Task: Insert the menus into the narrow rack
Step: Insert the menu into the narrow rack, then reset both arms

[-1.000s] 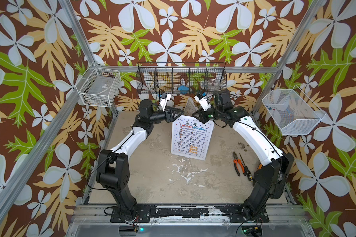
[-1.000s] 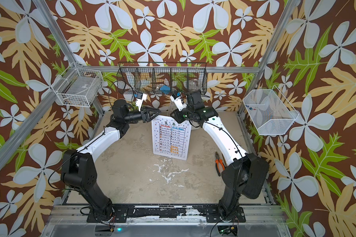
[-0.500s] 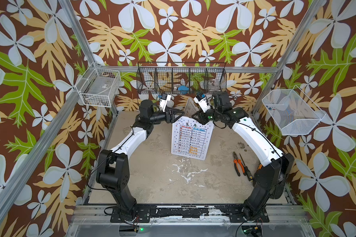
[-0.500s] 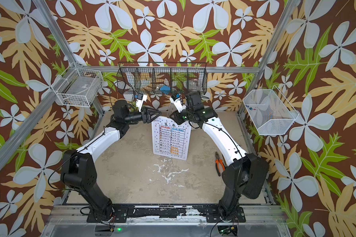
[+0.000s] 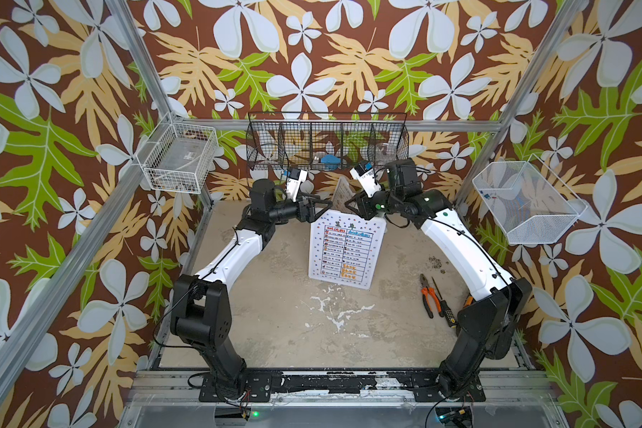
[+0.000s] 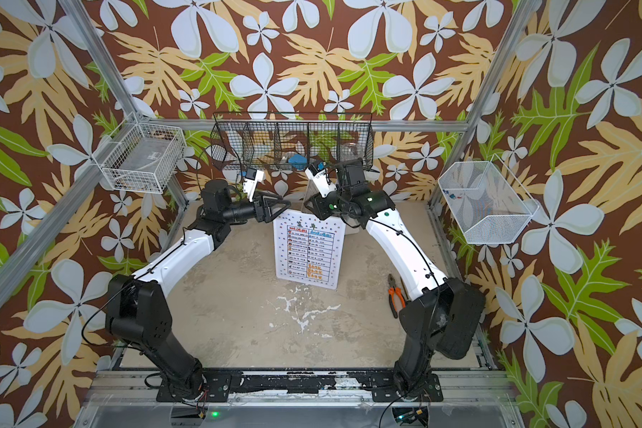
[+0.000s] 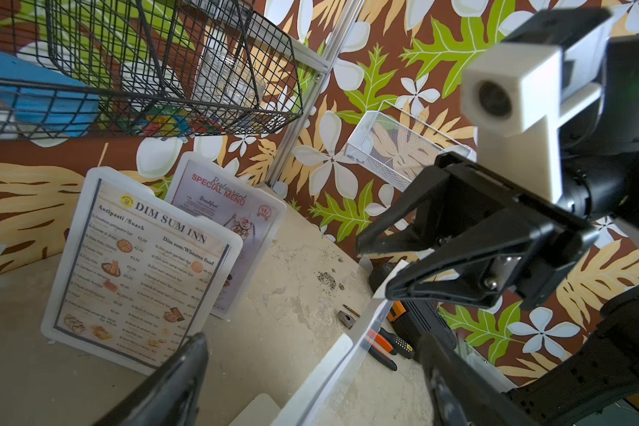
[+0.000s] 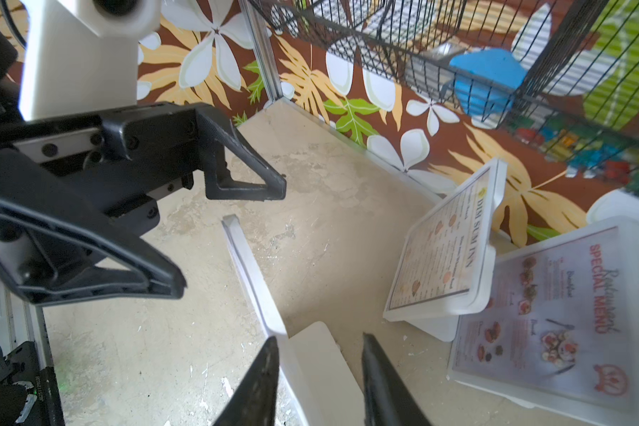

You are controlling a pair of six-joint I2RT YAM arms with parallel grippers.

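Lets go with the left gripper (image 8: 231,241): from half closed 1 second back to spread wide now, astride a top corner of the white dotted-border menu (image 5: 343,252) and touching neither face, as far as the right wrist view shows. Begins easing with the right gripper (image 7: 372,271) as well: part-spread at the opposite top corner, with 1 finger against the sheet's edge and a clear gap on the other side, so no pinch.

Leaves that menu standing upright in the middle of the table (image 5: 275,326), between both grippers, with its lower edge down at a flat white base (image 8: 321,354), probably the narrow rack. Cannot confirm seating in a slot. Reads as release after insertion.

Leaves 2 more behind it: the DIM SUM INN menu (image 7: 141,265) and the SPECIAL MENU sheet (image 7: 237,206), upright and overlapping near the back wall (image 5: 312,74). Cannot tell whether racked or merely propped.
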